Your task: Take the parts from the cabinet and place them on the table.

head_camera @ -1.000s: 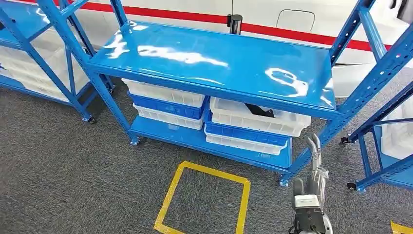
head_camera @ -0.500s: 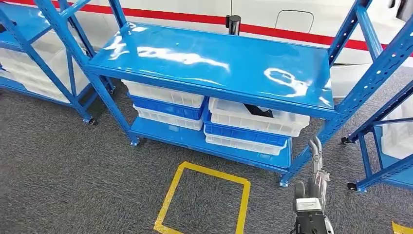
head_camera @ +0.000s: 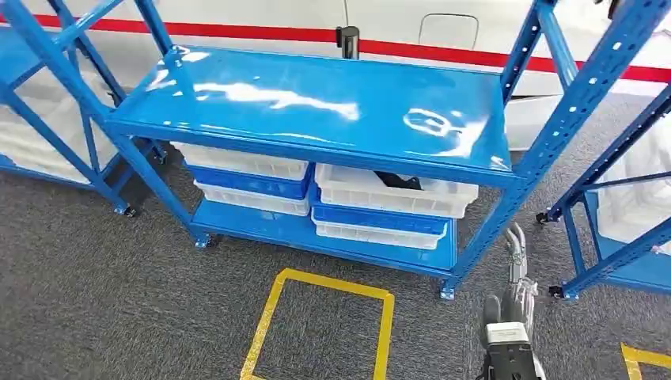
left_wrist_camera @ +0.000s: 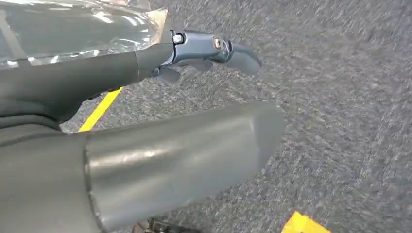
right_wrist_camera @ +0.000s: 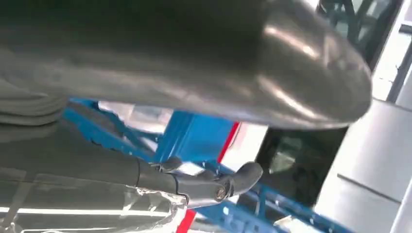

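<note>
R hand (head_camera: 513, 297) low, nearest the cam, fingers straight and apart, holding nothing, pointing up toward the cabinet. In R wrist view same hand (right_wrist_camera: 204, 182) has thumb and fingers spread, nothing between them. L hand (left_wrist_camera: 194, 53) hangs over grey carpet (left_wrist_camera: 340, 97), fingers extended, thumb apart, holding nothing.

Left of the R hand on the floor: yellow tape square (head_camera: 320, 324). Another yellow tape corner (head_camera: 645, 360) on the hand's right.

Just beyond the R hand: corner post and foot of the blue cabinet (head_camera: 316, 107). Top shelf glossy. Lower shelf carries two stacks of bins. Nearer stack, ahead-left of the hand: white bin (head_camera: 396, 192) on top, blue bin (head_camera: 380, 218) under it, another white one at the bottom. A dark part (head_camera: 398, 180) lies in the top white bin, partly hidden by the shelf edge, shape unclear. Further left: second stack (head_camera: 245, 178), white/blue/white, contents not visible.

Second blue cabinet (head_camera: 47, 95) far left w/ white bins; third cabinet (head_camera: 617, 158) on the hand's right, near. Behind all: white vehicle behind a red barrier belt.
</note>
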